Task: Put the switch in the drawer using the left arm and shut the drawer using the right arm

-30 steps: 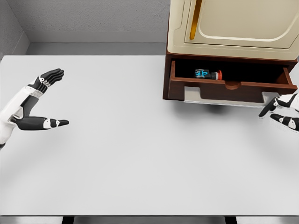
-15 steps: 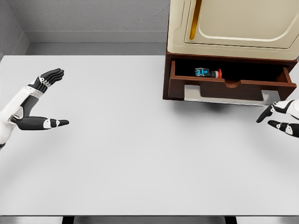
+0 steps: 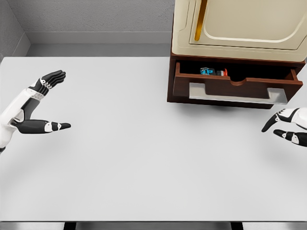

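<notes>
Switch [image 3: 213,72] lay inside drawer [image 3: 230,88], which stood partly open. Left hand [image 3: 38,108] was spread, empty, far left of drawer. Right hand [image 3: 288,125], below drawer, seemingly open, held nothing.

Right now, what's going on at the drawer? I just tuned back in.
The switch already lies inside the brown drawer, which is only partly open under the cream cabinet. Neither hand touches anything: the left hand hangs open over the white table at the far left, and the right hand is open at the right edge, in front of the drawer and clear of it. Closing the drawer is what remains.
</notes>
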Available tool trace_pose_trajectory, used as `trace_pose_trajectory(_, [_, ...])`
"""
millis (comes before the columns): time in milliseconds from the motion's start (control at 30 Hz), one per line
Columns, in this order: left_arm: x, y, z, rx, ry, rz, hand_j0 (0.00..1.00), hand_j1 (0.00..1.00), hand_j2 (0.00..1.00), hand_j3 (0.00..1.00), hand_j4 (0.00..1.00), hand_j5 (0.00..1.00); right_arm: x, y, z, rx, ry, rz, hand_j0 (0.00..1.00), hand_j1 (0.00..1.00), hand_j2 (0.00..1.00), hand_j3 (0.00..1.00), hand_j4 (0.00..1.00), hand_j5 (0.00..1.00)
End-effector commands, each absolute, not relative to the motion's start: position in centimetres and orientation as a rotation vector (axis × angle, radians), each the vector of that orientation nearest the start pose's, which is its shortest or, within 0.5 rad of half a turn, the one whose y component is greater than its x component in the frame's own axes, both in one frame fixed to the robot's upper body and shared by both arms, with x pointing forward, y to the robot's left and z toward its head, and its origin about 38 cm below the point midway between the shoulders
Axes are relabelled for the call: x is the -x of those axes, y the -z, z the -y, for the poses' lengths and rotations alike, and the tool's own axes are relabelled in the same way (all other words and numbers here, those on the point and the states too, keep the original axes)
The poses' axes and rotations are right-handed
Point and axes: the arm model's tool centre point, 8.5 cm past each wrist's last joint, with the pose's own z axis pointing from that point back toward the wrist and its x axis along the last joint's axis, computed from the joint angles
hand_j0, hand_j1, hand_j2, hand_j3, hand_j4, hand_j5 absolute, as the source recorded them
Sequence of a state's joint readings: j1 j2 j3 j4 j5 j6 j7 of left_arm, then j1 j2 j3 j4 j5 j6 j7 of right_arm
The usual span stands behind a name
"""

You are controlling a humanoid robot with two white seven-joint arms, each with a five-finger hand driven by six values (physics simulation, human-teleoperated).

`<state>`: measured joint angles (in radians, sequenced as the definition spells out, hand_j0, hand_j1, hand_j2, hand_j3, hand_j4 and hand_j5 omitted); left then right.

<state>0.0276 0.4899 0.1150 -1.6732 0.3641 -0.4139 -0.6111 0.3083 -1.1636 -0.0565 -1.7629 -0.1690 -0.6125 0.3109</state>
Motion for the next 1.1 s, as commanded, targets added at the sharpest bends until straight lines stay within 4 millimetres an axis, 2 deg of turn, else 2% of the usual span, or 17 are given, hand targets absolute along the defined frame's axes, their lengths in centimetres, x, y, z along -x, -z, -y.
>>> trace_pose_trajectory(0, [-33.6, -18.1, -35.0, 0.173, 0.800, 1.940, 1.00, 1.00, 1.00, 1.00, 1.00, 1.00, -29.3, -22.7, 41.0, 0.157, -1.487, 1.610, 0.51, 0.51, 0.51, 0.51, 0.51, 0.51])
trace_pose_trajectory(133, [-33.6, -18.0, -35.1, 0.172, 0.800, 1.937, 1.00, 1.00, 1.00, 1.00, 1.00, 1.00, -29.7, -23.1, 40.7, 0.175, -1.491, 1.639, 0.51, 0.51, 0.51, 0.51, 0.51, 0.51])
trace_pose_trajectory(300, [-33.6, -18.0, -35.1, 0.173, 0.798, 1.937, 1.00, 1.00, 1.00, 1.00, 1.00, 1.00, -30.7, -22.7, 38.8, 0.134, -1.495, 1.688, 0.51, 0.51, 0.51, 0.51, 0.51, 0.51])
trace_pose_trajectory(600, [-33.6, -18.0, -35.1, 0.173, 0.798, 1.937, 1.00, 1.00, 1.00, 1.00, 1.00, 1.00, -31.3, -22.5, 37.4, 0.126, -1.508, 1.725, 0.51, 0.51, 0.51, 0.51, 0.51, 0.51])
trace_pose_trajectory(700, [-33.6, -18.0, -35.1, 0.172, 0.800, 1.937, 1.00, 1.00, 1.00, 1.00, 1.00, 1.00, -31.5, -22.4, 37.1, 0.117, -1.512, 1.732, 0.46, 0.46, 0.46, 0.46, 0.46, 0.46])
trace_pose_trajectory(800, [-33.6, -18.0, -35.1, 0.173, 0.798, 1.937, 1.00, 1.00, 1.00, 1.00, 1.00, 1.00, -31.7, -22.3, 36.6, 0.113, -1.512, 1.745, 0.46, 0.46, 0.46, 0.46, 0.46, 0.46])
trace_pose_trajectory(933, [-33.6, -18.0, -35.1, 0.173, 0.798, 1.937, 1.00, 1.00, 1.00, 1.00, 1.00, 1.00, -32.6, -22.0, 34.8, 0.086, -1.528, 1.783, 0.46, 0.46, 0.46, 0.46, 0.46, 0.46])
trace_pose_trajectory(1067, [-33.6, -18.0, -35.1, 0.171, 0.799, 1.935, 1.00, 1.00, 1.00, 1.00, 1.00, 1.00, -32.7, -21.6, 34.8, 0.096, -1.542, 1.770, 0.46, 0.46, 0.46, 0.46, 0.46, 0.46])
